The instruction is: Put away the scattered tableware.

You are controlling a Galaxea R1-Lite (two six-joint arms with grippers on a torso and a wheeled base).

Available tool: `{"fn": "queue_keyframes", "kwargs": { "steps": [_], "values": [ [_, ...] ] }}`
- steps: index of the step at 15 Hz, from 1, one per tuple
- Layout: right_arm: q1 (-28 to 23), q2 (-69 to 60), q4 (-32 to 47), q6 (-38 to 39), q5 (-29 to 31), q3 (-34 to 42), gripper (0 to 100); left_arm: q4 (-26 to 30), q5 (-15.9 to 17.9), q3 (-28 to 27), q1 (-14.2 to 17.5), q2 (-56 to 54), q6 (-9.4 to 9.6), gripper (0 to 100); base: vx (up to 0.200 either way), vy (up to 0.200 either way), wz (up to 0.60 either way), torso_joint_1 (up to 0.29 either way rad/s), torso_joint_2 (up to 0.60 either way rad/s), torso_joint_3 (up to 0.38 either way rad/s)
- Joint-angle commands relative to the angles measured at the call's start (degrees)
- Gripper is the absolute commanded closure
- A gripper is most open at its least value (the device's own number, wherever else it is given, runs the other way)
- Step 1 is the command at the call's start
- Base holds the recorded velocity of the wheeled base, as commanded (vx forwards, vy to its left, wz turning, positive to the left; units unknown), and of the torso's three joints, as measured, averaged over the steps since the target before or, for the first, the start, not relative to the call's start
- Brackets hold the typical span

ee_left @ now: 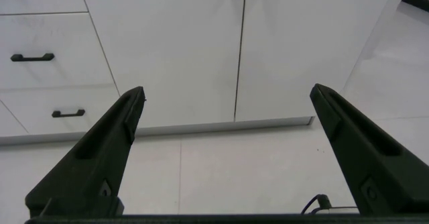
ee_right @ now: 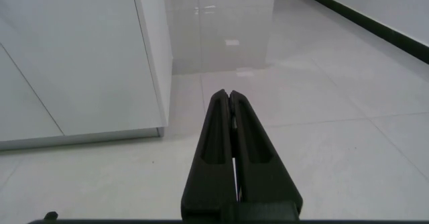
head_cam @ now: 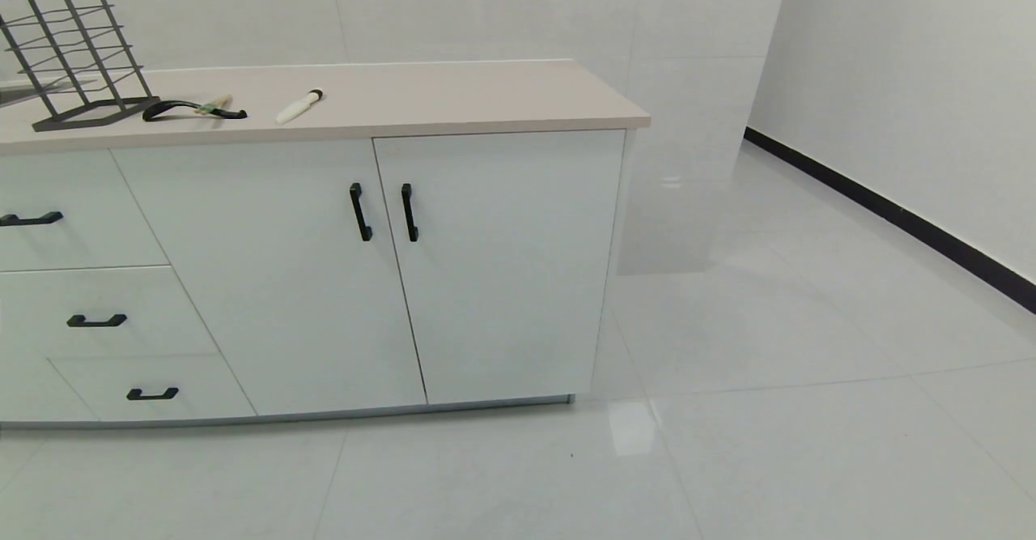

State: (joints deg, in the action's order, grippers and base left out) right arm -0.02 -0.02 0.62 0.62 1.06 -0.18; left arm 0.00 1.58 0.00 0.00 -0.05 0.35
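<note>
Tableware (head_cam: 299,106) lies out on the pale tabletop (head_cam: 453,95), up around 10 o'clock in the head view. First, a black curved utensil (head_cam: 162,108) lies flat, with a small wood-coloured piece resting at its handle; what that piece is, I cannot tell. At its 3 o'clock, near but apart, lies a white-handled utensil (head_cam: 290,112), also flat, its dark tip angled towards 2 o'clock. Over at 10 o'clock from the black utensil stands a dark wire rack (head_cam: 73,46), upright, its base right up against the utensil's broad end, and whether they touch I cannot say. Below the tabletop, the white cabinet shows two shut doors (head_cam: 502,273) with a pair of black handles (head_cam: 360,212) side by side at the seam. At 9 o'clock from the doors is a stack of drawers (head_cam: 89,240), each with its own black handle. The glossy tiled floor (head_cam: 769,378) spreads away towards 3 o'clock. Down low, the left end effector (ee_left: 228,90) hangs above the floor facing the cabinet's base, its two black fingers (ee_left: 114,150) spread wide apart with nothing between them. The right end effector (ee_right: 230,96) hangs over the tiles beside the cabinet's end corner, its fingers pressed tight together, empty.
</note>
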Motion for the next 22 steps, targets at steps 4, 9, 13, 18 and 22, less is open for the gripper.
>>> {"fn": "queue_keyframes", "kwargs": {
  "steps": [4,9,13,18,22],
  "values": [
    [-0.06,0.11,-0.01,-0.01,-0.01,0.01,100,0.00,0.00,0.00,0.00,0.05,0.00,0,0.000,0.200,0.00,0.002,0.00,0.002],
    [-0.06,0.11,-0.01,-0.01,0.08,0.01,100,0.00,0.00,0.00,0.00,0.05,0.00,0,0.000,0.200,0.00,0.002,0.00,0.003],
    [-0.06,0.11,-0.01,-0.01,-0.01,0.01,100,0.00,-0.35,0.00,0.00,0.05,0.17,0,0.000,0.100,0.00,0.001,0.00,0.002],
    [-0.06,0.20,-0.01,-0.09,0.26,0.01,100,0.00,-0.44,0.00,0.00,0.05,0.17,0,0.000,0.000,0.48,0.001,0.00,-0.001],
    [-0.06,0.20,-0.01,-0.01,0.17,0.01,100,0.00,-0.44,0.00,0.00,0.05,0.17,0,0.000,0.050,0.30,0.001,0.00,0.002]
  ]
}}
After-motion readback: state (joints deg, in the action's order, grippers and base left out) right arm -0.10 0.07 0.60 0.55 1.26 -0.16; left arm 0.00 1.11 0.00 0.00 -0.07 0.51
